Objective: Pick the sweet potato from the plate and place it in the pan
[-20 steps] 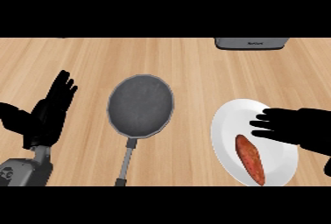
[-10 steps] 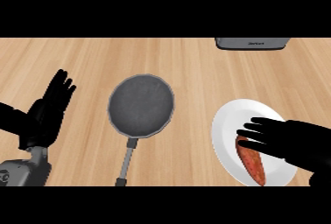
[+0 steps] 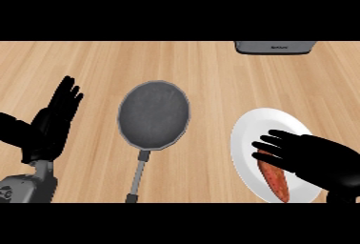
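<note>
Currently | right hand (image 3: pixel 320 159) spread open over sweet potato (image 3: pixel 274 178), gripping nothing | risk: nudging it off plate (image 3: pixel 246 143) | pan (image 3: pixel 153 114) waited left

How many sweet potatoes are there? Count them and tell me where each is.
1. The sweet potato lies on the white plate at the right, partly covered by the right hand. The hand could hide something more. The pan holds none.

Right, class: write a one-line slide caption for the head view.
Right hand over the sweet potato on the plate; pan empty.
</note>
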`<state>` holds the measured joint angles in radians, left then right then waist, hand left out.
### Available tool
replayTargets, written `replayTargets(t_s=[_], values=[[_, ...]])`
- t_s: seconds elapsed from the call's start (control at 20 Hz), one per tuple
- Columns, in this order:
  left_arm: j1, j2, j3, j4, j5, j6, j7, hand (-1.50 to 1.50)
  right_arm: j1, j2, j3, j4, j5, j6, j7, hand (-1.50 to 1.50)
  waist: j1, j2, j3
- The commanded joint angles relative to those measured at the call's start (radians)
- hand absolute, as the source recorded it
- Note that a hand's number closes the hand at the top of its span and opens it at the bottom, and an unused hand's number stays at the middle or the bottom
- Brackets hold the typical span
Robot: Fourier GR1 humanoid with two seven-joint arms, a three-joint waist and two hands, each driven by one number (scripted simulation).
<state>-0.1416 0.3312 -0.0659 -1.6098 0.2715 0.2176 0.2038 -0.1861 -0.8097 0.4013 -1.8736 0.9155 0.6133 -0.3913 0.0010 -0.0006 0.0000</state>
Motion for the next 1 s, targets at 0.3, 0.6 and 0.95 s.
replayTargets(t_s=[0.3,0.6,0.95], values=[[-0.084,-0.027,0.060,0.095,-0.018,-0.053,0.013,0.00,0.007,0.143,0.068,0.191,0.196,-0.091,-0.048,-1.50,-0.004,0.002,0.000],[-0.015,-0.087,0.040,0.021,-0.079,-0.040,0.001,0.00,-0.066,0.221,0.008,0.267,0.233,-0.069,-0.128,-1.50,0.001,0.001,0.000],[-0.006,-0.097,0.063,-0.016,-0.109,-0.058,0.030,0.00,-0.022,0.252,-0.028,0.328,0.282,-0.088,-0.190,-1.50,0.000,0.000,0.000]])
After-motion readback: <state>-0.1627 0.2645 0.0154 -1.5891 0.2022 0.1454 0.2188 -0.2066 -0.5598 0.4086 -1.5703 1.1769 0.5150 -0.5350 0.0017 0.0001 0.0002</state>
